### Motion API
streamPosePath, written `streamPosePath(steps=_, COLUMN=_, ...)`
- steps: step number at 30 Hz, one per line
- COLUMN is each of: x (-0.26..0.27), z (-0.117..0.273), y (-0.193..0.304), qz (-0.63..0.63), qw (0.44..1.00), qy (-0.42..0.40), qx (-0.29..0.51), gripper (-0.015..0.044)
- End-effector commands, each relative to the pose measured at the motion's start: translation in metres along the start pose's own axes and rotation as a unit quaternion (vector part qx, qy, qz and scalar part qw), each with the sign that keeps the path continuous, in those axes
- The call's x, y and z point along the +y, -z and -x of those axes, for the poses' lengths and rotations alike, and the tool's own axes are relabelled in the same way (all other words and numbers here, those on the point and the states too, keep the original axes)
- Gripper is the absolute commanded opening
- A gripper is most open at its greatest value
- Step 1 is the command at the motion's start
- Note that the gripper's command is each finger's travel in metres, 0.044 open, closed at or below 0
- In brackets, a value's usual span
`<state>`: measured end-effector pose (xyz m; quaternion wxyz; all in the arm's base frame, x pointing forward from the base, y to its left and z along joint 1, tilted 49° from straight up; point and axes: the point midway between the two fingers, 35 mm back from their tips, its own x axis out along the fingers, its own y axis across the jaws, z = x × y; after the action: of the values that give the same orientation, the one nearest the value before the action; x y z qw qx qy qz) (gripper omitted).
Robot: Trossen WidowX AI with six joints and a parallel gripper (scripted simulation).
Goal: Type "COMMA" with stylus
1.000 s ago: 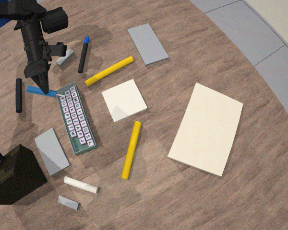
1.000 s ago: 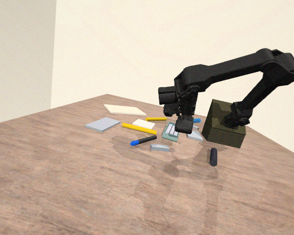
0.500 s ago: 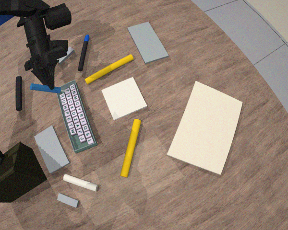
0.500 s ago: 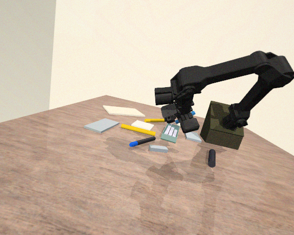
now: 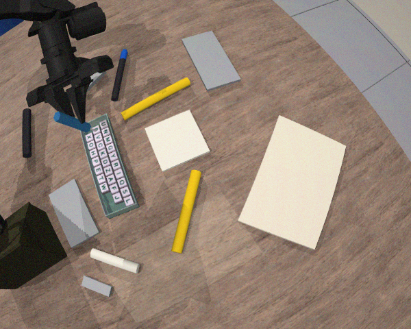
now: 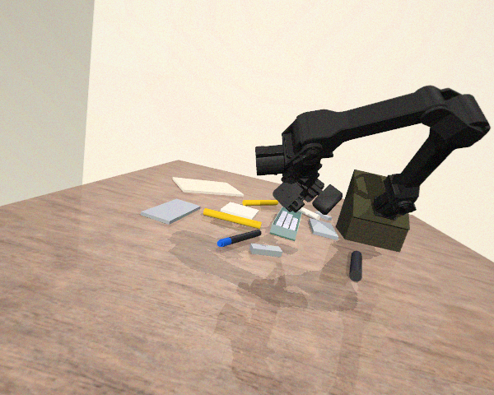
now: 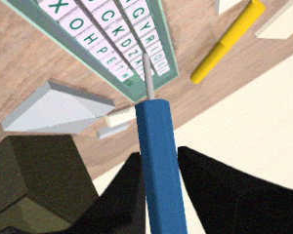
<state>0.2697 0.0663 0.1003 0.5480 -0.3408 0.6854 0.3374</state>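
Note:
The blue stylus (image 5: 72, 121) (image 7: 158, 132) is held tilted in my gripper (image 5: 77, 118) (image 7: 158, 157), which is shut on its shaft. In the exterior view the stylus is hidden behind the arm. The green keyboard (image 5: 118, 212) (image 6: 283, 231) (image 7: 44, 21) has white letter keys in three rows. In the top view the stylus's front end is over the keyboard's upper end, around the B and X keys. In the wrist view its thin grey tip (image 7: 148, 80) points along the keyboard and overlaps the keys near Z and A. Its height over the keys cannot be told.
A yellow stick (image 5: 156, 98) (image 6: 232, 218) and a blue-capped black marker (image 5: 117, 79) (image 6: 243, 237) lie beside the keyboard. A black rod (image 5: 27, 132) (image 6: 355, 265), a grey slab (image 5: 74, 214) (image 7: 59, 109) and a dark box (image 5: 25, 247) (image 6: 373, 231) stand around its other side.

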Motion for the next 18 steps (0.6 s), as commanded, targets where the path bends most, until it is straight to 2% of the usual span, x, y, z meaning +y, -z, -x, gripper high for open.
streamPosePath(steps=1, x=-0.005, z=-0.002, y=0.000, qz=0.056, qw=0.998, qy=0.005, qx=0.012, gripper=0.0000)
streamPosePath(steps=11, x=-0.017, z=-0.001, y=0.003, qz=0.223, qw=0.974, qy=0.021, qx=0.037, gripper=0.0000)
streamPosePath(steps=18, x=-0.016, z=-0.002, y=0.001, qz=0.234, qw=0.971, qy=0.021, qx=0.039, gripper=0.0000)
